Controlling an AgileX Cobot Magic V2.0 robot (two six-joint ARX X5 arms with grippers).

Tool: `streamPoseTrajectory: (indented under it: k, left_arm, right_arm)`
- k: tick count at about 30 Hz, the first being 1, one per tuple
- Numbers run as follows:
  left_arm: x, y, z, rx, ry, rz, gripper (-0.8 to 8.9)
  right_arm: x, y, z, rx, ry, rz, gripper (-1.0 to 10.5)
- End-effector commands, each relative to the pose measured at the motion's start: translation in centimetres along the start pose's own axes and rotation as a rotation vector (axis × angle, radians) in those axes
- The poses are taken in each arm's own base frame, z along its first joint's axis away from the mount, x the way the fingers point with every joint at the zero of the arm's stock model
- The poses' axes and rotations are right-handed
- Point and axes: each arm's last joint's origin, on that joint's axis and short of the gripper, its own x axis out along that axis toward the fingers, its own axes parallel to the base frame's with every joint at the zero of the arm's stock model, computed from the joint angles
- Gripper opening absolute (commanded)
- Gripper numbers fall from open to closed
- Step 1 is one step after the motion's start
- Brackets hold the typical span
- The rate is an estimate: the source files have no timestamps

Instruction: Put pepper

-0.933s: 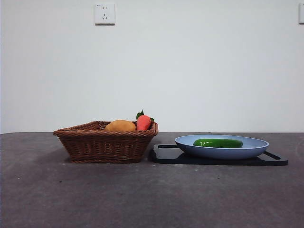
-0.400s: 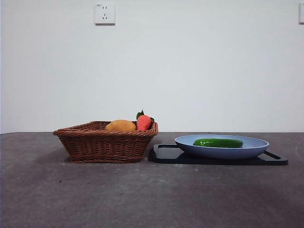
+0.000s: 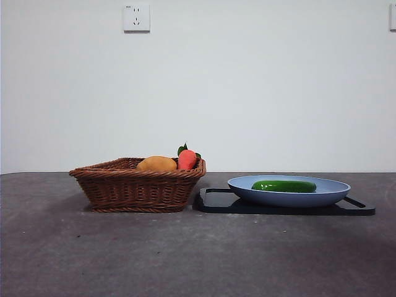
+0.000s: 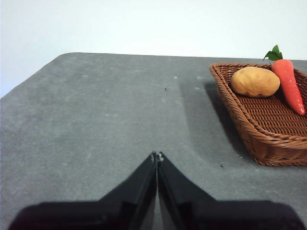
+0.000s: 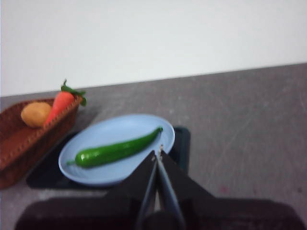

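The pepper is glossy, dark green and long. It lies flat in the blue plate, which sits on a black tray right of centre. In the right wrist view the pepper lies across the plate, just beyond my right gripper, which is shut and empty above the plate's near rim. My left gripper is shut and empty over bare table, well away from the basket. Neither gripper shows in the front view.
A brown wicker basket stands left of the tray and holds a yellow-orange fruit and a red-orange item with green leaves. A white wall with a socket stands behind the grey table.
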Motion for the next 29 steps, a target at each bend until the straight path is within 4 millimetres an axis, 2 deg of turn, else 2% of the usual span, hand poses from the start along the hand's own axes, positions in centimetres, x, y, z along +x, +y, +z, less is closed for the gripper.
streamPoseTrajectory:
  k: [1,9,29]
  left_arm:
    - [0.1,0.0,-0.2,-0.006,-0.002,0.003,0.08]
    - [0.1,0.0,-0.2,-0.006,-0.002,0.003,0.08]
    - [0.1,0.0,-0.2,-0.006,-0.001,0.003,0.08]
  right_arm:
    - [0.0,0.0,-0.1,0.011,0.000,-0.003,0.1]
    - [-0.1,-0.1,-1.3,0.036,0.123,-0.018,0.1]
    - [-0.1,-0.1,-1.0,0.030,0.102,-0.016,0.1]
